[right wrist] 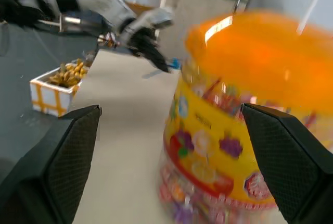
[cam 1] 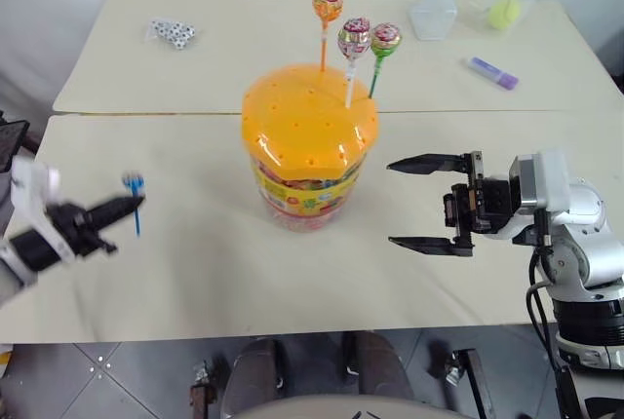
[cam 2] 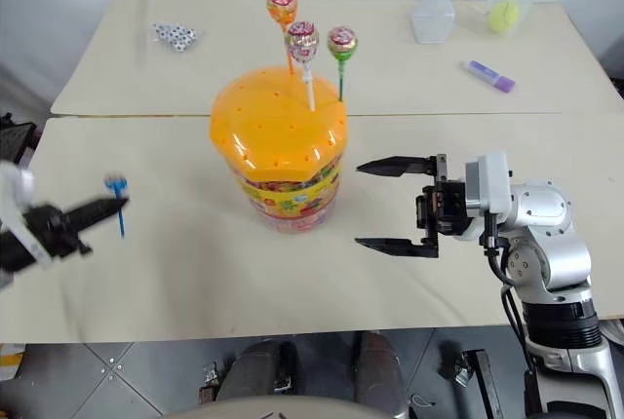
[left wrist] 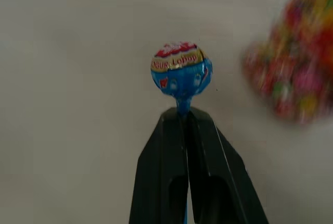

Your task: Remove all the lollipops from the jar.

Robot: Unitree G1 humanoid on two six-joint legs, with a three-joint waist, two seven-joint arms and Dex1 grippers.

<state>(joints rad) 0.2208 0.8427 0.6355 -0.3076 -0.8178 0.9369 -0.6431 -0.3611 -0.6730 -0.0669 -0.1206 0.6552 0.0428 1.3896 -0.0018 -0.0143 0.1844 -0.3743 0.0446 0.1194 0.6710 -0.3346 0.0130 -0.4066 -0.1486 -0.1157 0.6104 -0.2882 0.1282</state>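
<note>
The jar (cam 1: 307, 151), a clear tub with an orange holed dome lid and a printed label, stands mid-table. Three lollipops stick up from its lid: an orange-pink one (cam 1: 328, 0), a pink-silver one (cam 1: 354, 37) and a green one (cam 1: 385, 40). My left gripper (cam 1: 127, 207) hangs over the table's left side, shut on the blue stick of a blue lollipop (left wrist: 181, 70), its head just past the fingertips. To the right of the jar my right gripper (cam 1: 409, 203) stands open, pointing at the jar with nothing between its fingers.
On the far table lie a small clear container (cam 1: 433, 12), a yellow-green ball (cam 1: 504, 14), a purple tube (cam 1: 492, 72) and a black-and-white speckled packet (cam 1: 173, 33). A seam (cam 1: 146, 113) runs between the two tables. A box of snacks (right wrist: 54, 82) sits beyond the table's left edge.
</note>
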